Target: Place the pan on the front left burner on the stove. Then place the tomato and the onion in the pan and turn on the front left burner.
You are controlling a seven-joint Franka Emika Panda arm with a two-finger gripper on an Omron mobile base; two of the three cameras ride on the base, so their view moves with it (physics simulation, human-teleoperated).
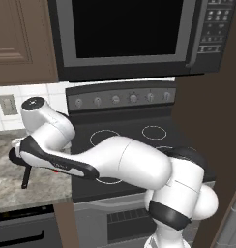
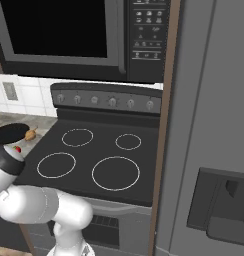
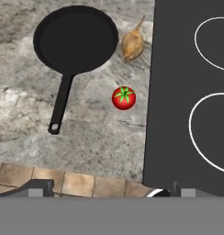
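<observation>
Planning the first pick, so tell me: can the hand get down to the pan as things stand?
Probably yes. The pan lies empty on the counter, the onion and tomato sit beside it, nothing covers its handle.

You have one flat, round, matte black frying pan with a single long thin handle lying on the one mottled grey stone counter. Beside it you see one tan-brown onion with a pointed tip and one small bright red tomato with a green stem top. On the one black glass-top stove you can count four white ring outlines, among them the front left burner, and six round grey knobs along the back panel. Above it hangs one dark microwave. On the tiled wall you find one pale outlet plate.
</observation>
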